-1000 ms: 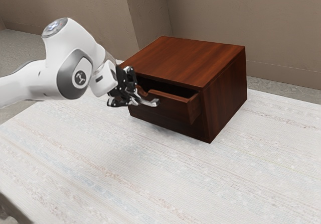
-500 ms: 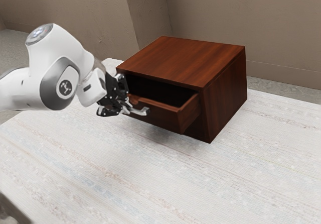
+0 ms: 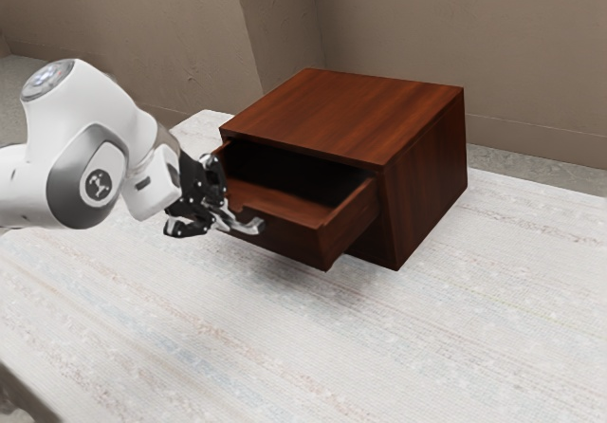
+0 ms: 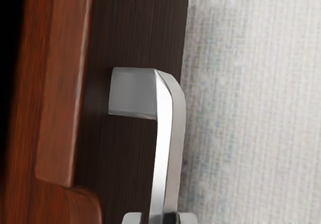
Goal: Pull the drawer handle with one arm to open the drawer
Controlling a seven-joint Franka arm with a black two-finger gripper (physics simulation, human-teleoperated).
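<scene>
1. The white arm (image 3: 76,172) comes in from the exterior view's left, at 9 o'clock from the drawer (image 3: 303,216).
2. Its black gripper (image 3: 228,222) is pinching the silver handle (image 3: 250,224) from two sides.
3. The handle sits on the drawer's face, on the side toward the arm.
4. The drawer sticks partly out of the brown cabinet (image 3: 379,124), toward 8 o'clock. Its dark inside shows.
5. The cabinet stands on the pale bench (image 3: 379,347).
6. In the wrist view, the handle (image 4: 168,148) stands out from the dark drawer front (image 4: 135,33).
</scene>
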